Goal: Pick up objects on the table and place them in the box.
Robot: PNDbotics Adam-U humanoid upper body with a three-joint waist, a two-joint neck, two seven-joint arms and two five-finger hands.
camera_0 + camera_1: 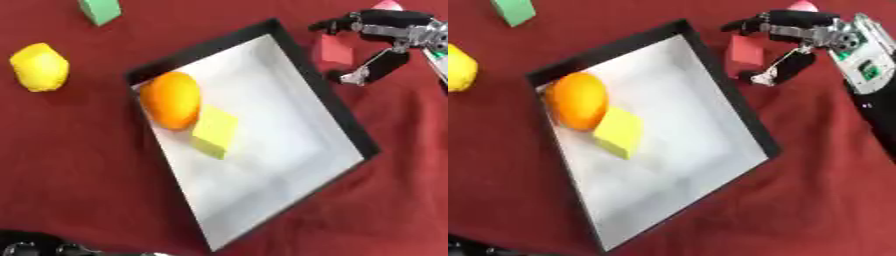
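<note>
Reaching for red block (745, 50) beside box (737, 105), outside its far-right wall; right hand (785, 42) spread around it, fingers apart, not yet clamped. Next: close, lift, carry over rim.

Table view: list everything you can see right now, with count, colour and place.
box: 1, black rim, white floor, centre of table
orange fruit: 1, orange, inside box, upper left corner
yellow block: 1, yellow-green, inside box, beside the orange fruit
lemon: 1, yellow, on cloth left of box
green block: 1, green, top edge
red block: 1, red, right of box
pink object: 1, pink, top right, mostly hidden
tablecloth: 1, dark red
right hand: 1, black and silver, fingers curved around the red block
</note>
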